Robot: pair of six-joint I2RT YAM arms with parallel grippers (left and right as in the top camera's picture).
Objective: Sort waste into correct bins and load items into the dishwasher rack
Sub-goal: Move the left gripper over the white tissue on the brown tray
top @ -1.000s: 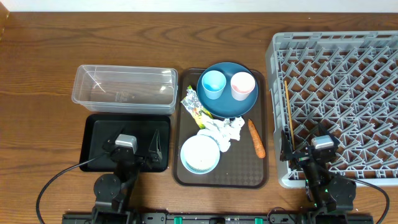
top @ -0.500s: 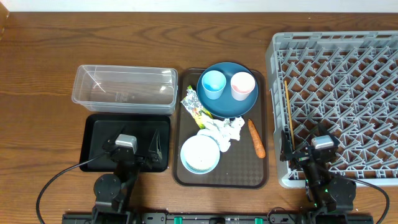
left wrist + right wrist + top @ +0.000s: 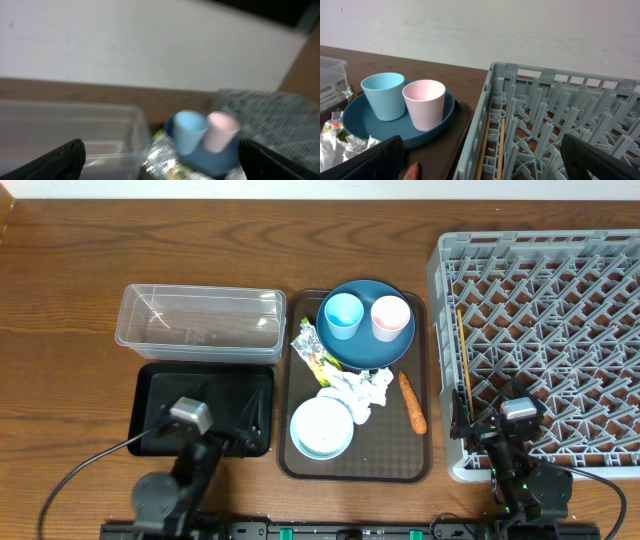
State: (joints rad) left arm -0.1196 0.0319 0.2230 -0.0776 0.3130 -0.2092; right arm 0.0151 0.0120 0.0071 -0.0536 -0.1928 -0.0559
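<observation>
Where the brown tray [image 3: 380, 455] sits mid-table, it carries the plate [image 3: 365, 352] with the blue cup [image 3: 342, 315] and pink cup [image 3: 389, 317] upright side by side on it, plus the bowl [image 3: 321, 427], napkins [image 3: 362, 390], wrapper [image 3: 310, 352] and carrot [image 3: 412, 402]. To its left lies the tub [image 3: 200, 292], with the black tray [image 3: 160, 385] just in front. To its right stands the rack [image 3: 540, 330], a wooden stick [image 3: 464, 370] lying in it. The left gripper [image 3: 160, 162] hangs over the black tray and the right gripper [image 3: 485, 160] over the rack's near corner, both spread wide and holding nothing.
</observation>
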